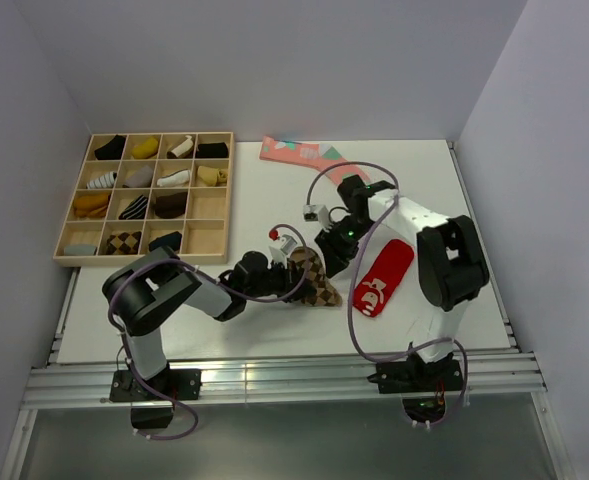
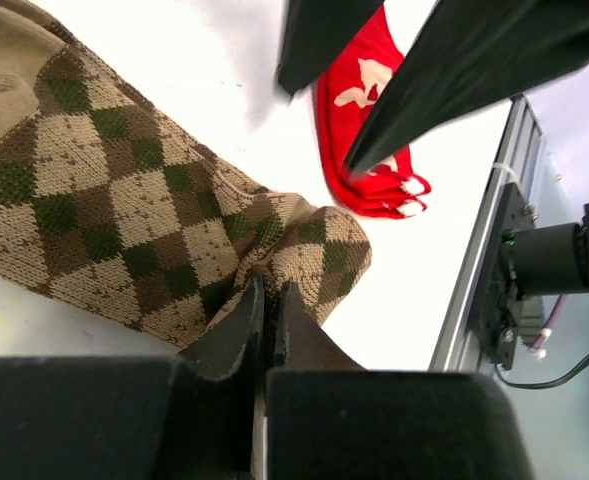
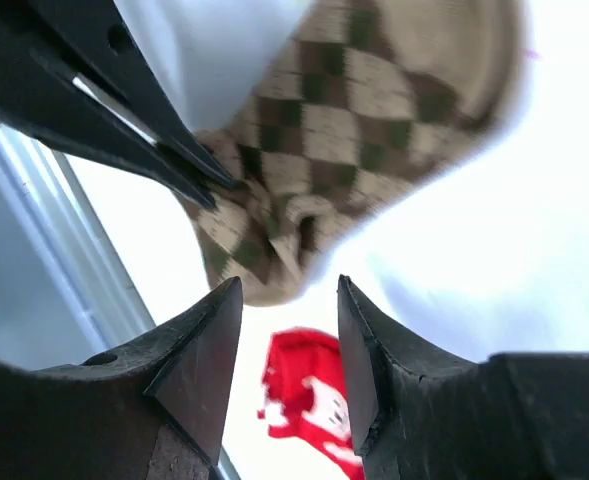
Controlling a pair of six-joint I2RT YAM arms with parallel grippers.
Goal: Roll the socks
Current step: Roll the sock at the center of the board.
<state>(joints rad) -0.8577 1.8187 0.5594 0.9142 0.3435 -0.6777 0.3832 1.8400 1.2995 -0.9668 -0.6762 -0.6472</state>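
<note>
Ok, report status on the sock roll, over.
Left pincer shut on edge of brown-and-tan argyle knit sock. Right pincer open, empty, above it. Red sock with white figure lies beside, not touching.

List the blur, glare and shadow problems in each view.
Top external: even light, sharp, no harsh glare. Left wrist: argyle sock crisp, table blown out white, left fingers dark and soft. Right wrist: red sock blurred, table glaring white.
</note>
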